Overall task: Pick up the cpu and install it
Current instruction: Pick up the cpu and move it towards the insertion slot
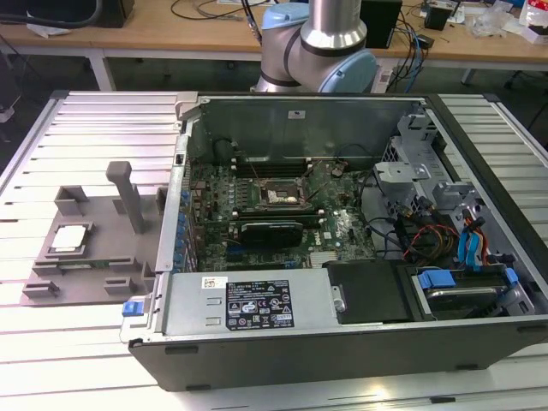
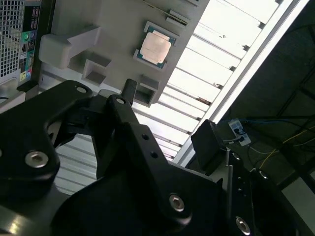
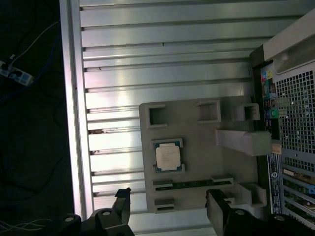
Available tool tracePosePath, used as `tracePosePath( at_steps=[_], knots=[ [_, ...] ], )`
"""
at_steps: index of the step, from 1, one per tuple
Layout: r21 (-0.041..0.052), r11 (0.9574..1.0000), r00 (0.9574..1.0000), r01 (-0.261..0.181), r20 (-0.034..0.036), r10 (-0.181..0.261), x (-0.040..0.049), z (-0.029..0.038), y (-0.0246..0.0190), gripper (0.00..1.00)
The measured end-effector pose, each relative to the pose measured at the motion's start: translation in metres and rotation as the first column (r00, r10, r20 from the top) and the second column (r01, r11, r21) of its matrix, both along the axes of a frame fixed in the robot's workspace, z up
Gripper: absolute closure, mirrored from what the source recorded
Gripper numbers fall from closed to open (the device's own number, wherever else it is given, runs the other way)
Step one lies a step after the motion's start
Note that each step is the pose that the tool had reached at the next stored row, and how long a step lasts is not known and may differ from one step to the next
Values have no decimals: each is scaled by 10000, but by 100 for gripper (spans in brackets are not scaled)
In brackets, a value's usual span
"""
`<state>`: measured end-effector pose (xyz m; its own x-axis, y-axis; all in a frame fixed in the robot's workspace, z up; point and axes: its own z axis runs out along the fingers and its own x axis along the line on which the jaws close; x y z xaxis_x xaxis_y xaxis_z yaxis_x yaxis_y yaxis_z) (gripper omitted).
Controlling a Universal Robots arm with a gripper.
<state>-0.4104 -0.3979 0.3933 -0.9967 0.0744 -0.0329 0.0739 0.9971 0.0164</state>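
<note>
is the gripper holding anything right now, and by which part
Nothing is held. The gripper is open and empty, and the cpu lies in its grey tray.

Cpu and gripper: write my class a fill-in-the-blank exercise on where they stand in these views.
The cpu rests on a grey holder, ____ the computer case.
The holder lies toward the exterior view's ____ of the case.
The gripper is ____ and holds nothing.
Missing words: outside; left; open.
</note>
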Motion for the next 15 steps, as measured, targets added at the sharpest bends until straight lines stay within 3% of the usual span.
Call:
tracePosePath(
  at_steps=[4, 8, 11, 15],
  knots=[
    [-20, 10000, 10000, 0, 0, 0, 0, -41, 0, 28],
    [-115, 9999, 10000, -13, 0, 13, 16, -82, 1, 28],
    [-125, 9983, 9983, -576, 1, 576, 19, -98, 0, 28],
    [-125, 9982, 9983, -578, -1, 578, 19, -141, 0, 28]
  ],
)
